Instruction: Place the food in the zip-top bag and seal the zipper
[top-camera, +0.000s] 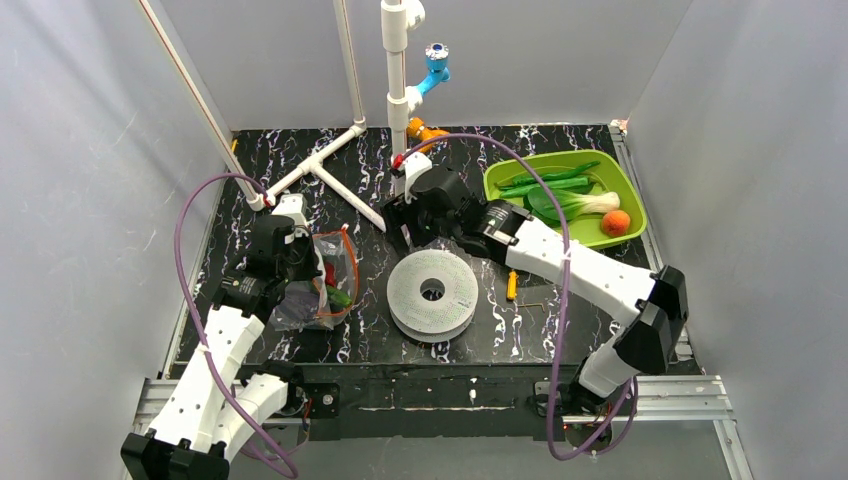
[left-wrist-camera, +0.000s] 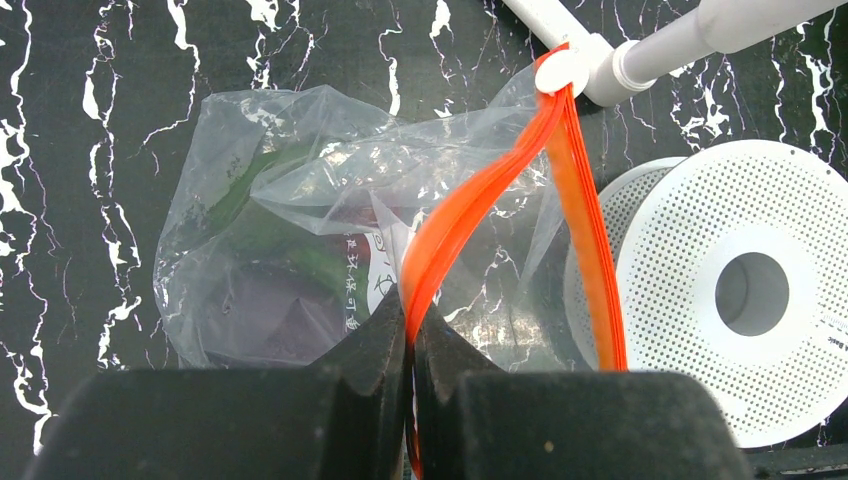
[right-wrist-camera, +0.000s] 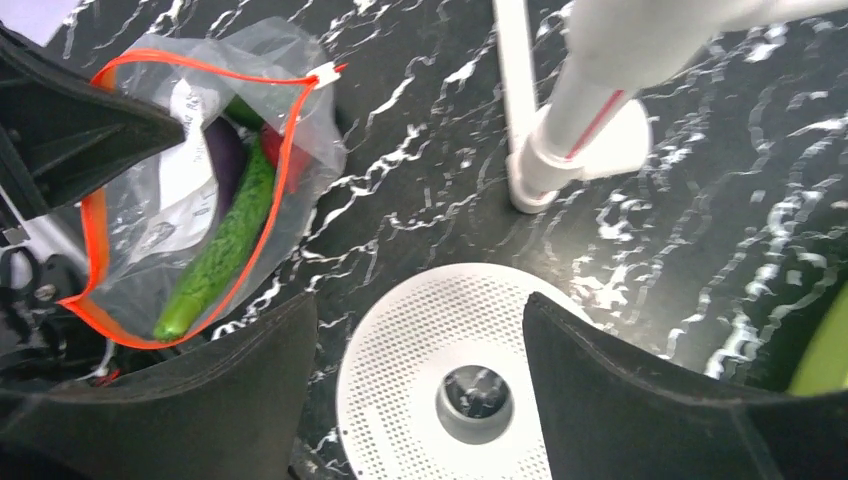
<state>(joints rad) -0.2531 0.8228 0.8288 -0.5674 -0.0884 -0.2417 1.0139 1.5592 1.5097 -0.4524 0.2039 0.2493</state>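
Part-filled zip-top bag (top-camera: 325, 280), mouth held open, at the left of the counter (top-camera: 520, 335).
The zipper (left-wrist-camera: 470, 200) is pinched by the closed left hand (left-wrist-camera: 410, 335); the right hand (right-wrist-camera: 420, 330) is spread, empty. Risk: the mouth may be collapsed if the thin strip slips, blocking the bok choy (top-camera: 575, 205) left in the tray (top-camera: 560, 156).

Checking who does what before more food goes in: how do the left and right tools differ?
The left tool is shut, pinching the orange-red zipper of the clear bag; the right tool is open and holds nothing. The left tool sits at the bag's mouth; the right tool faces the white spool, seen between its fingers. Both have black fingers.
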